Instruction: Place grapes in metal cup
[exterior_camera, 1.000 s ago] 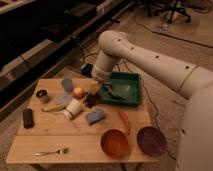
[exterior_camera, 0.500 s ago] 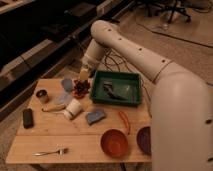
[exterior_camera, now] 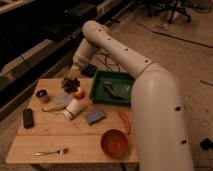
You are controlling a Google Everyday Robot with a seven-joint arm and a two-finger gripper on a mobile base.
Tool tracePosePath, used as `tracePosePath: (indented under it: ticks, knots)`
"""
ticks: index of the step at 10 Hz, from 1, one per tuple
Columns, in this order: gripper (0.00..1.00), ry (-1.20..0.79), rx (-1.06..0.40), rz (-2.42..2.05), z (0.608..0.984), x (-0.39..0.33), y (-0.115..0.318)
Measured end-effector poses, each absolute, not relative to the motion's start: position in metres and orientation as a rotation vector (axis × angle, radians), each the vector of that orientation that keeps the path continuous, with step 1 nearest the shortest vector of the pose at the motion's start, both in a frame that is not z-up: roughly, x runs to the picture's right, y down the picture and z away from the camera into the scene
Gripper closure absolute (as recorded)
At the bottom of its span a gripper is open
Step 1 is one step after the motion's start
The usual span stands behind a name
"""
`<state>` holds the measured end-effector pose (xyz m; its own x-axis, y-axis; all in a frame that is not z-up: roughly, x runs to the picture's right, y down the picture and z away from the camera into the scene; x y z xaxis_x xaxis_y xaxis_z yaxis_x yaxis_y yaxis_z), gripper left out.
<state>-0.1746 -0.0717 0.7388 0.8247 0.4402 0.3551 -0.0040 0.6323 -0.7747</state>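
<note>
The pincer (exterior_camera: 73,79), clamped on the grapes (exterior_camera: 69,85), hangs right of the metal cup (exterior_camera: 42,95); no legible writing.

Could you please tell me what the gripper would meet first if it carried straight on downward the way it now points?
Shut on the dark purple grape cluster, the gripper would probably land on the pale blue-grey item or the banana beside it; depth is unclear.

Light wooden table (exterior_camera: 30,142) carries a green rectangular plastic tray (exterior_camera: 121,80) at its back right with a dark item inside, too unclear to name. Red-orange round bowl (exterior_camera: 114,142) near the front edge, red chili pepper (exterior_camera: 124,121) just behind it, blue sponge (exterior_camera: 95,116) left of that. White paper cup (exterior_camera: 73,108) on its side mid-table, round orange-red fruit (exterior_camera: 79,93) behind it, black rectangular block (exterior_camera: 28,117) at left, silver metal fork (exterior_camera: 50,151) front left.
</note>
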Motion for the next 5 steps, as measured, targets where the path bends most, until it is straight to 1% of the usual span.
tracePosePath:
  ticks: [2,5]
  knots:
    - [1.0,-0.614,-0.824,0.229,0.741,-0.196,-0.066]
    - [1.0,-0.741,-0.754,0.125,0.734,-0.217,-0.046]
